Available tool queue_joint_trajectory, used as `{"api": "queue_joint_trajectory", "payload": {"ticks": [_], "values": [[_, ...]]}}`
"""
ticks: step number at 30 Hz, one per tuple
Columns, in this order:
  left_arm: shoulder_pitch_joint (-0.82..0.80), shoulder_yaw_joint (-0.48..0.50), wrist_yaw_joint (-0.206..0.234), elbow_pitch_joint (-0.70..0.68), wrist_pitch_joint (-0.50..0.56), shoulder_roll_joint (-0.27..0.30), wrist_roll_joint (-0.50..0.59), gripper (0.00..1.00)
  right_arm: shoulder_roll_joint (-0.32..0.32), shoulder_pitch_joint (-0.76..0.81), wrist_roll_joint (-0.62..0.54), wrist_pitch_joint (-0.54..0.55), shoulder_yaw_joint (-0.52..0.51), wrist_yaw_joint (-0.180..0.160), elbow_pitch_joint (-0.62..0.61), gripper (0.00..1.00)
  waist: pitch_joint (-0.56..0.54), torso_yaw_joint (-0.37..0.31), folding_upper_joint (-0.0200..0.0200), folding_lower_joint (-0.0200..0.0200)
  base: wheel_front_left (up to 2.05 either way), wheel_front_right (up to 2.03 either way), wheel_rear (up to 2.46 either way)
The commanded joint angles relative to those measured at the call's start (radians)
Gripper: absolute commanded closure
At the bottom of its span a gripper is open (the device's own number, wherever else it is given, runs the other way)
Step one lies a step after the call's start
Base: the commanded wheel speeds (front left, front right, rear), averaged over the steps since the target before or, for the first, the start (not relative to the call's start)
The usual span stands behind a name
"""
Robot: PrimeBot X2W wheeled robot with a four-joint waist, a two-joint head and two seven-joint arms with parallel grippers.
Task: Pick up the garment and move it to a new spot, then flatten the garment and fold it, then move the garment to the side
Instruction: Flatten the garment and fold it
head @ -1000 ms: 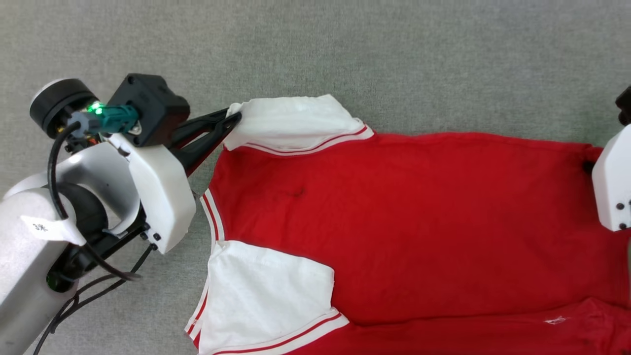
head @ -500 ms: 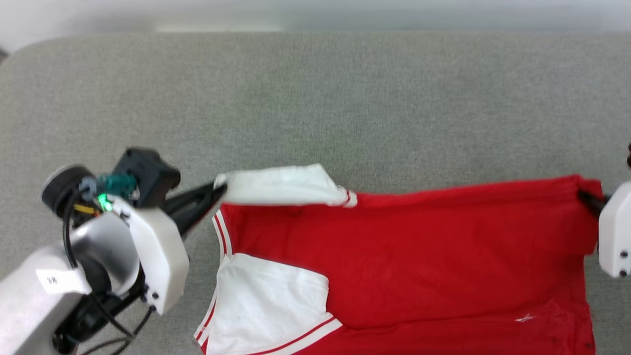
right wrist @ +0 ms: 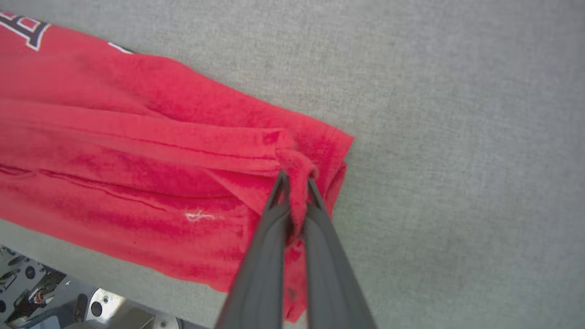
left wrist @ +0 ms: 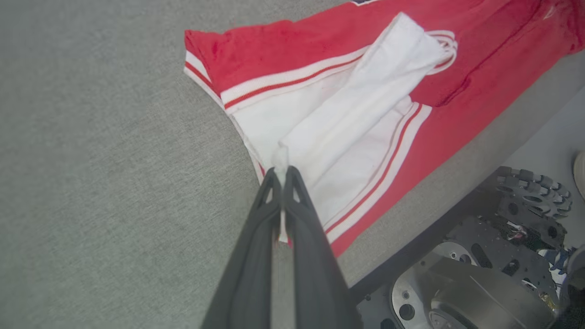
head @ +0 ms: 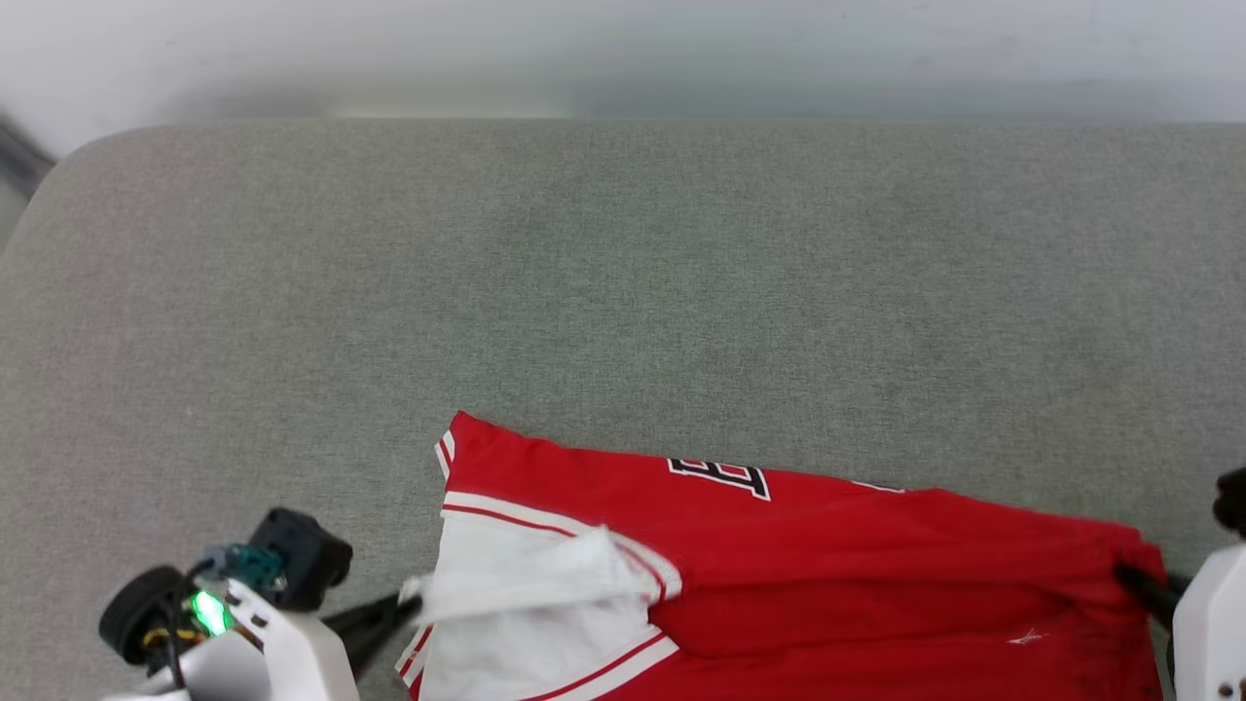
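The red garment [head: 827, 545] lies folded lengthwise near the table's front edge, black white-outlined letters [head: 725, 475] showing along its far side. My left gripper [head: 407, 606] is shut on the edge of a white sleeve [head: 545, 574], drawn over the other sleeve; the left wrist view has the garment [left wrist: 320, 59] with that pinched sleeve [left wrist: 361, 105] running to my left gripper [left wrist: 283, 171]. My right gripper [head: 1129, 579] is shut on the red hem corner at the far right; in the right wrist view red cloth of the garment [right wrist: 137, 151] bunches between my right gripper's [right wrist: 296, 176] fingers.
The grey fabric table [head: 623, 292] stretches wide behind the garment, with its rounded corner at the upper left and a pale wall beyond. The robot's dark wheeled base [left wrist: 502, 256] shows below the table's front edge in the left wrist view.
Both grippers have pulled the far edge of the garment toward me, folding it over so the lettered side shows. The camera has tilted up, showing more table and the wall.
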Motion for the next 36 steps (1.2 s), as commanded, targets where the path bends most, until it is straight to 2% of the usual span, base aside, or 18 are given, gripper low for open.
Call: {"api": "queue_joint_trajectory", "payload": {"ticks": [1, 6, 13, 18, 19, 20, 25, 30, 36], "values": [[0.021, -0.018, -0.008, 0.019, -0.003, -0.012, 0.000, 1.00, -0.019, 0.034, 0.010, 0.007, 0.013, 0.000, -0.005, 1.00, 0.002, 0.003, 0.0000, 0.0001, 0.00, 0.00, 0.00], [0.038, -0.070, -0.044, 0.101, 0.002, -0.060, -0.001, 1.00, -0.074, 0.079, 0.020, -0.002, 0.073, 0.000, 0.017, 1.00, 0.009, 0.006, 0.0000, 0.0001, 0.00, 0.00, 0.00], [0.023, -0.114, -0.082, 0.185, -0.001, -0.111, 0.018, 1.00, -0.134, 0.065, 0.021, -0.044, 0.148, 0.000, 0.063, 1.00, 0.011, 0.006, 0.0000, 0.0001, 0.00, 0.00, 0.00], [0.007, -0.135, -0.095, 0.227, -0.001, -0.143, 0.032, 1.00, -0.141, 0.049, 0.040, -0.059, 0.181, 0.000, 0.094, 1.00, 0.008, 0.005, 0.0000, 0.0001, 0.00, 0.00, 0.00], [0.005, -0.138, -0.096, 0.233, 0.000, -0.146, 0.038, 0.15, -0.140, 0.044, 0.041, -0.066, 0.185, 0.000, 0.094, 0.64, 0.005, 0.003, 0.0000, 0.0001, 0.00, 0.00, 0.00], [0.005, -0.140, -0.096, 0.239, -0.002, -0.150, 0.041, 0.00, -0.136, 0.042, 0.045, -0.069, 0.185, 0.000, 0.096, 0.00, 0.001, 0.002, 0.0000, 0.0001, 0.00, 0.00, 0.00], [0.010, -0.133, -0.083, 0.251, -0.033, -0.165, 0.048, 0.00, -0.131, 0.040, 0.053, -0.074, 0.188, 0.000, 0.084, 0.00, -0.026, -0.004, 0.0000, 0.0001, 0.00, 0.00, 0.00], [0.008, -0.074, -0.048, 0.223, -0.131, -0.191, 0.039, 0.00, -0.101, 0.045, 0.087, -0.066, 0.137, 0.000, 0.040, 0.00, -0.073, -0.008, 0.0000, 0.0001, 0.00, 0.00, 0.00], [0.003, 0.045, 0.047, 0.199, -0.386, -0.241, 0.095, 0.00, 0.000, 0.047, 0.082, -0.017, -0.015, 0.000, -0.056, 0.00, -0.099, -0.012, 0.0000, 0.0001, 0.00, 0.00, 0.00]]}}
